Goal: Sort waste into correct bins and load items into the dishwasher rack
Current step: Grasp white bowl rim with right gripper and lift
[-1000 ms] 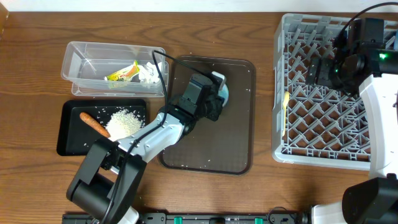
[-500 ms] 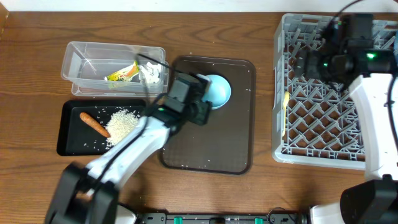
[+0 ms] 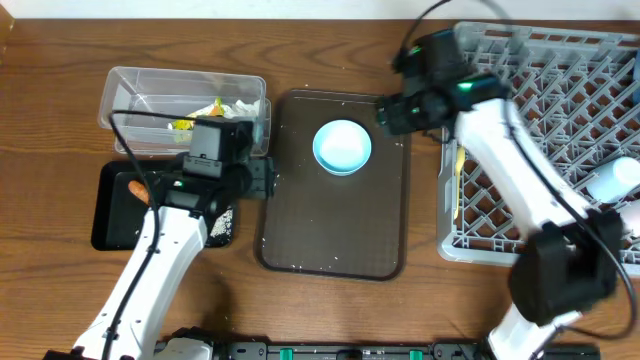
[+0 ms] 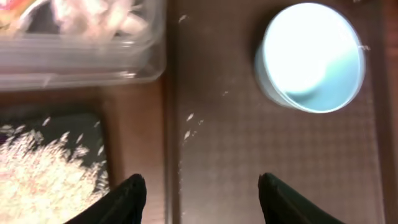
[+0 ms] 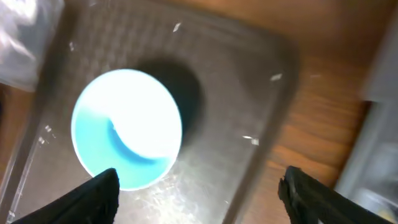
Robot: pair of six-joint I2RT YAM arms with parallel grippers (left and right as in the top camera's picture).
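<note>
The light blue bowl [image 3: 342, 146] stands upright on the dark brown serving tray [image 3: 335, 230]; it also shows in the left wrist view [image 4: 311, 56] and the right wrist view [image 5: 127, 137]. My left gripper [image 3: 263, 178] is open and empty over the tray's left edge, apart from the bowl. My right gripper [image 3: 388, 114] is open and empty, just right of the bowl. The clear tub [image 3: 130, 100] holds the yellow-green wrapper [image 3: 197, 111] and tissue [image 3: 241, 107]. The black tray [image 3: 110, 225] holds rice [image 4: 43, 168] and the orange stick [image 3: 138, 187]. The dark blue plate is out of view.
The grey dishwasher rack [image 3: 560, 140] fills the right side. The pale yellow spoon [image 3: 459, 185] lies along its left edge, and a pale cup [image 3: 612, 180] lies in it at the far right. Rice grains dot the serving tray.
My left gripper has let go of the bowl and drawn back left to the tray's edge. My right arm has swung left from over the rack to beside the bowl.
</note>
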